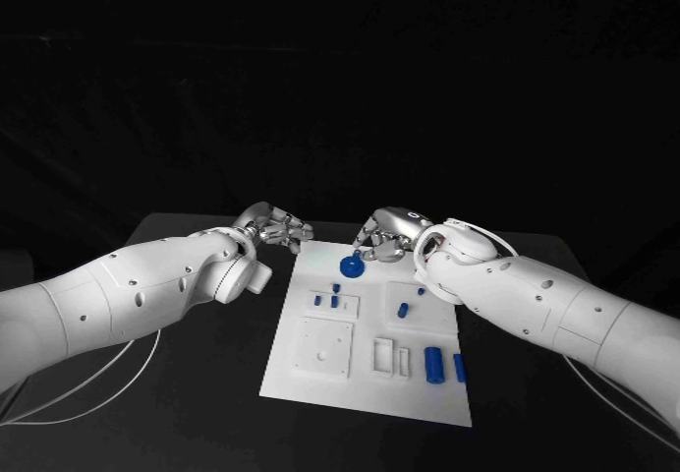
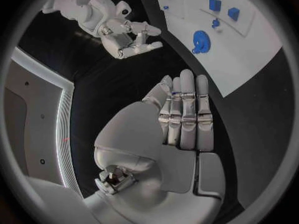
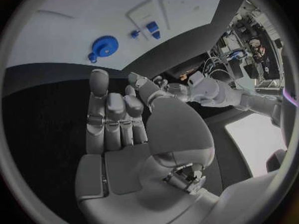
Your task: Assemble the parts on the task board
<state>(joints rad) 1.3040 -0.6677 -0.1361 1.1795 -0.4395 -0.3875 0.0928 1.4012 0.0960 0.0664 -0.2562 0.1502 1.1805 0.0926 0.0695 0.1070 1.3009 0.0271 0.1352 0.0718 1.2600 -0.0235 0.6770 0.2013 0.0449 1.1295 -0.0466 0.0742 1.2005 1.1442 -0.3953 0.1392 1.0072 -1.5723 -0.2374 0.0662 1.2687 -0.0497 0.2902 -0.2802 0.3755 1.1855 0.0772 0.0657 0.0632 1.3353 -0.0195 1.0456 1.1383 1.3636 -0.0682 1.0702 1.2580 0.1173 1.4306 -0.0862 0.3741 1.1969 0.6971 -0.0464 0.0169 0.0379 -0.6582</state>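
Board: the white task board (image 1: 319,379) is laid flat in the middle of the black table (image 1: 185,393), long side running away from the robot, with shallow recesses seen in its near half.
Gear: a blue gear (image 1: 350,265) is seen lying at the far end of the board, close to the far edge; it is also seen on the white plate in the left wrist view (image 2: 201,41) and in the right wrist view (image 3: 104,47).
Small parts, middle: two small blue pieces (image 1: 334,298) are found just behind a square recess, and another blue piece (image 1: 403,311) is set a little to the right of them.
Small parts, near: two longer blue pieces (image 1: 433,362) are placed side by side near the board's right edge, closer to the robot.
Left hand: the left hand (image 1: 278,229) is held over the table just off the board's far left corner; its fingers (image 2: 187,115) are stretched out straight and kept side by side, and nothing is held.
Right hand: the right hand (image 1: 388,236) is held just beyond the gear at the board's far end, not touching it; one finger is extended and the others are curled, and nothing is gripped.
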